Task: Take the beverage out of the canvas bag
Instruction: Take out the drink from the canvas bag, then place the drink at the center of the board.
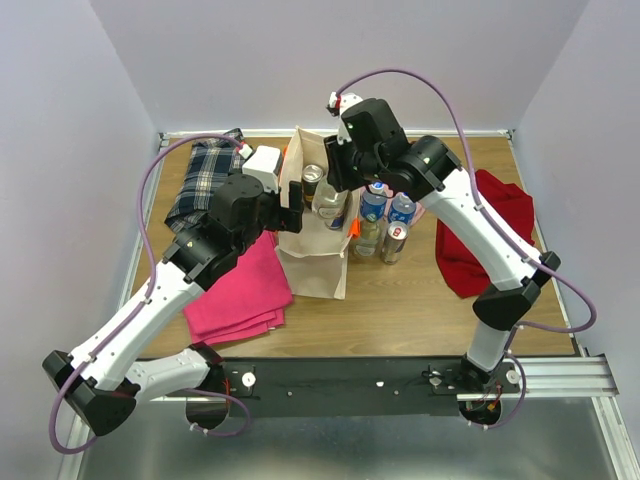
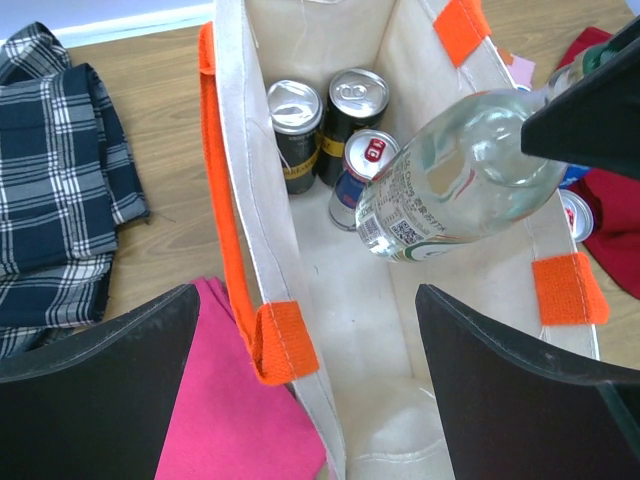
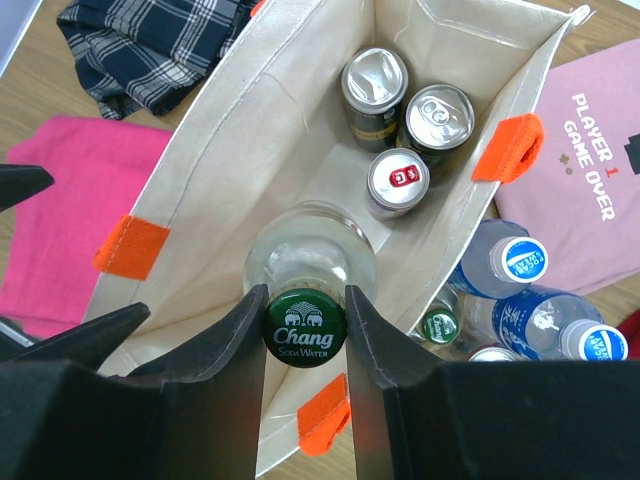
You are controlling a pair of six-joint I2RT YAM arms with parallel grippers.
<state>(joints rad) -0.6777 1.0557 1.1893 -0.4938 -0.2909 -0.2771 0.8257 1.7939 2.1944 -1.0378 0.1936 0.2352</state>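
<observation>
The beige canvas bag (image 1: pixel 315 265) with orange handles stands upright mid-table. My right gripper (image 3: pixel 305 300) is shut on the green cap of a clear glass soda-water bottle (image 3: pixel 310 255), the beverage, which hangs tilted inside the bag's mouth (image 2: pixel 460 180). Three cans (image 3: pixel 397 180) stand at the bag's far end. My left gripper (image 2: pixel 305 290) is open and straddles the bag's wall (image 2: pixel 330 290) by an orange handle tab (image 2: pixel 285 340); one finger is outside over pink cloth, the other inside the bag. From above, both grippers (image 1: pixel 290 210) (image 1: pixel 340 175) hang over the bag.
Several bottles and a can (image 1: pixel 385 220) stand just right of the bag. A folded pink cloth (image 1: pixel 240 290) lies to its left, a plaid cloth (image 1: pixel 205 175) at the back left, a red cloth (image 1: pixel 490 230) on the right.
</observation>
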